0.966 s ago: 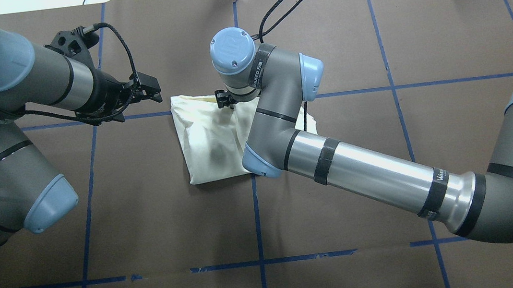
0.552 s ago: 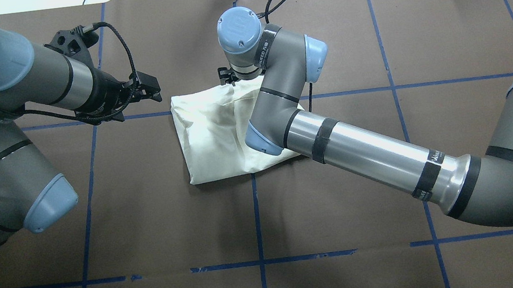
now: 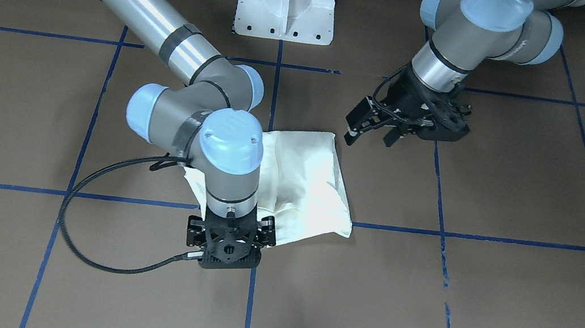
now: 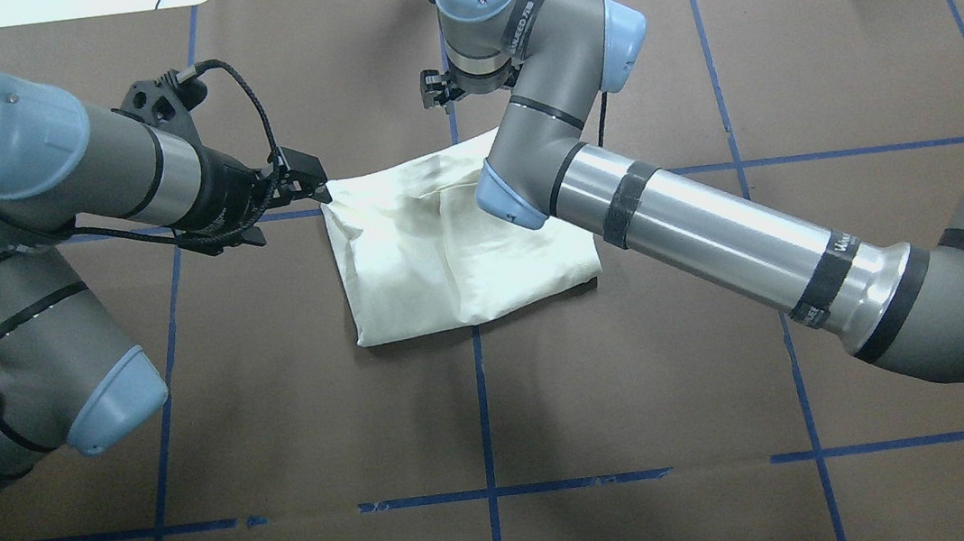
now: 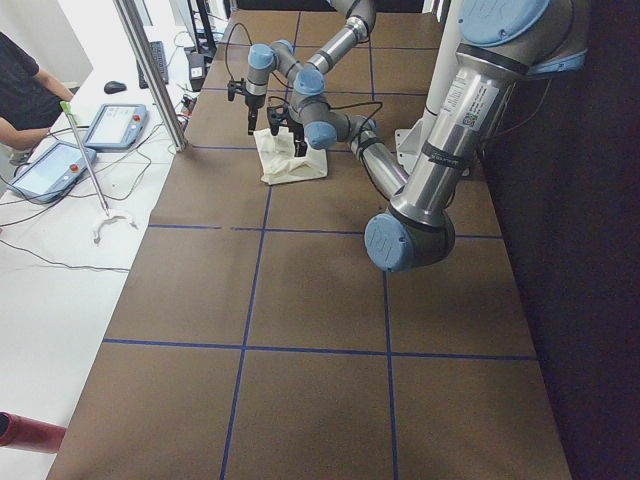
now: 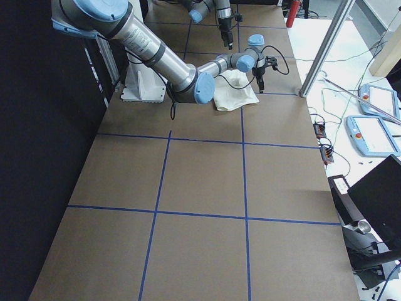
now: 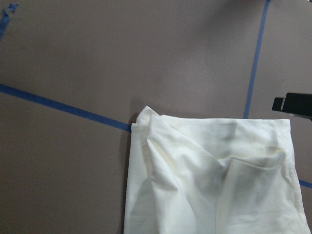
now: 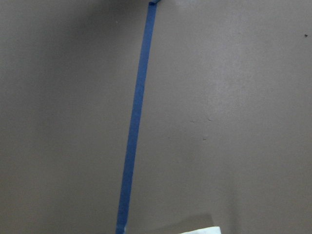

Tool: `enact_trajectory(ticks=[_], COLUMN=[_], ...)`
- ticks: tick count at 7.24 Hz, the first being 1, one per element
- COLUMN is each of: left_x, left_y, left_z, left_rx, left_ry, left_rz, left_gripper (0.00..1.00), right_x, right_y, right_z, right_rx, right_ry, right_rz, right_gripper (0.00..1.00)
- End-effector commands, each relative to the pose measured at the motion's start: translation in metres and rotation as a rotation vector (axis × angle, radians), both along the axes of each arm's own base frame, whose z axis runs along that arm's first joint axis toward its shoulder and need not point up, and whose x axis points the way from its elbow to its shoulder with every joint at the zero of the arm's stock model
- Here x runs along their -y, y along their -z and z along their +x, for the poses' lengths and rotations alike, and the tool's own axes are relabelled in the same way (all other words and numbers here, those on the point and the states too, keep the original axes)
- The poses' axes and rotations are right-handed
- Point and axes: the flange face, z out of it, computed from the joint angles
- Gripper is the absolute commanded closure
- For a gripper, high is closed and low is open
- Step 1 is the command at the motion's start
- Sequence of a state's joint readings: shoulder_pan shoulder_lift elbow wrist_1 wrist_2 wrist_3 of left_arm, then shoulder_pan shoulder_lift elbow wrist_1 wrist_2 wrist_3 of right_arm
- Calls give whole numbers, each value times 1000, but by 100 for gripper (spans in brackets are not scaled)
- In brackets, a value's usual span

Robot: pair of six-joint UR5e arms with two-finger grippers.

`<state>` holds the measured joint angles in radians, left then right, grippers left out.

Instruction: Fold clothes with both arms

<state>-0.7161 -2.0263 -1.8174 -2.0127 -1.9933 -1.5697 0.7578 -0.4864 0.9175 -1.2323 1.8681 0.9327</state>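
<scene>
Plainly, the left fingers [image 3: 355, 127] of the grey-silver left arm [image 4: 52, 165] stood apart, holding nothing, with their black tips well above the table near a corner of the cream folded long-sleeved shirt [image 4: 444, 257]. Those tips did not touch the cloth. The right fingers [image 5: 249, 115] hung straight down from the grey-silver right arm [image 4: 714, 235]. In the overhead and front views they sat under their own wrist and black mount, but they stood apart.

The right forearm also covered the shirt's far right corner in the overhead view. Only a plain cream face showed, with soft creases.

The shirt lay as a rough rectangle on the brown paper-covered table [image 4: 281, 420], over a crossing of blue tape lines [image 4: 483, 415]. Its far left corner lay well below the left fingers. The right fingers stood beyond its far edge, apart from it, and the right wrist camera caught only a sliver of cloth at its bottom edge.
</scene>
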Motion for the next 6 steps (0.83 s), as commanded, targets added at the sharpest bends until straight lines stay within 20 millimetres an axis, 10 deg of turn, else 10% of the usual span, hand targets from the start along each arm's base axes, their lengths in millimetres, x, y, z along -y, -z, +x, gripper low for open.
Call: enact_trajectory(ticks=[1,3,4,5,6], left_x=[2,-21,-29,-31,-28], left_y=[-33,-18,-9,-16,-27], left_z=[39,66,87,92,100], left_rx=[-208,-355,-360,-346,-322], left_ry=[44,25,50,66,67], left_rz=[-15,-99,-105,-96,-106], left_gripper=[0,0,28,77,100], right_x=[19,27,31,32,32], right_y=[1,-19,-26,-30,-29], right_z=[66,120,128,129,130], right_rx=[3,7,-1,-3,-3], right_ry=[71,104,112,111,110], right_rz=[-47,-61,-50,-51,-49], right_gripper=[0,0,0,0,0])
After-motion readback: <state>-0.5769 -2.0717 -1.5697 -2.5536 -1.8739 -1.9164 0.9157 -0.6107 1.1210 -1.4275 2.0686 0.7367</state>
